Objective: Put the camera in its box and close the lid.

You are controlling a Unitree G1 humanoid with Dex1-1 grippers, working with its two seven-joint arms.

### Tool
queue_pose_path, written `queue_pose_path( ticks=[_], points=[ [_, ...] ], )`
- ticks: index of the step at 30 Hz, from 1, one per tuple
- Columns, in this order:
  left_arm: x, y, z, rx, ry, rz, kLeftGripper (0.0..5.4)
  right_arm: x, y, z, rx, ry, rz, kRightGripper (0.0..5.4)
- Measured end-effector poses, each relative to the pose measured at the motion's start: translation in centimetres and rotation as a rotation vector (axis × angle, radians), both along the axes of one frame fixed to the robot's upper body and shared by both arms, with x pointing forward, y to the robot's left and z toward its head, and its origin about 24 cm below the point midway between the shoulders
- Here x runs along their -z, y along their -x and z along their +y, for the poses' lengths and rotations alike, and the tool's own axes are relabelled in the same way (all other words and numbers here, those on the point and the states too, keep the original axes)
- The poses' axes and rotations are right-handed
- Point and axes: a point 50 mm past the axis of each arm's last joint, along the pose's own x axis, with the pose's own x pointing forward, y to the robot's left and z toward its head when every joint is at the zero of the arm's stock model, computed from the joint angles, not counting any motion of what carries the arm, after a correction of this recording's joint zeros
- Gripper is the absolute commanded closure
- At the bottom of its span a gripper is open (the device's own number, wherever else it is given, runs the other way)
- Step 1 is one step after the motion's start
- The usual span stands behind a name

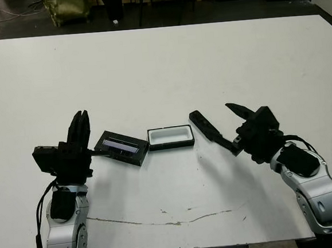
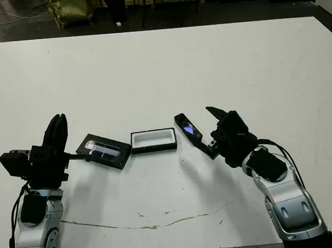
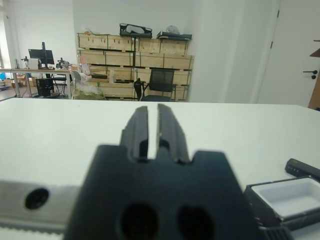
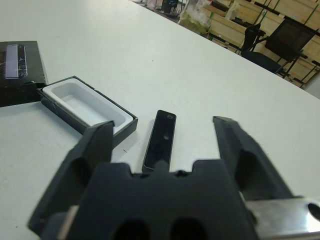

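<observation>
One camera [image 2: 188, 130] lies diagonally, far end toward the box [image 2: 153, 140], left of the spread right fingers [image 4: 250, 155].

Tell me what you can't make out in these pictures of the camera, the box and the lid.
- Camera: in the right wrist view its near end is hidden behind the right tool; whether it lies flat cannot be told.
- Box: cut off by the left wrist picture's edge.
- Lid: markings on its window too small in the head views.
- Left tool: nothing seen between its nearly closed fingers.
</observation>
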Motion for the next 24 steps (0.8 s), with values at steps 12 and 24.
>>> queue_pose_path(
  ticks=[12, 24],
  points=[
    [0.0, 0.0, 0.0, 0.001, 0.0, 0.0, 5.4, 1.1, -0.5, 0.1, 0.023, -0.028, 0.055, 0.01],
    [0.0, 0.0, 0.0, 0.002, 0.004, 0.0, 5.4, 1.9, -1.0, 0.2, 0.131, -0.079, 0.128, 0.01]
  ],
)
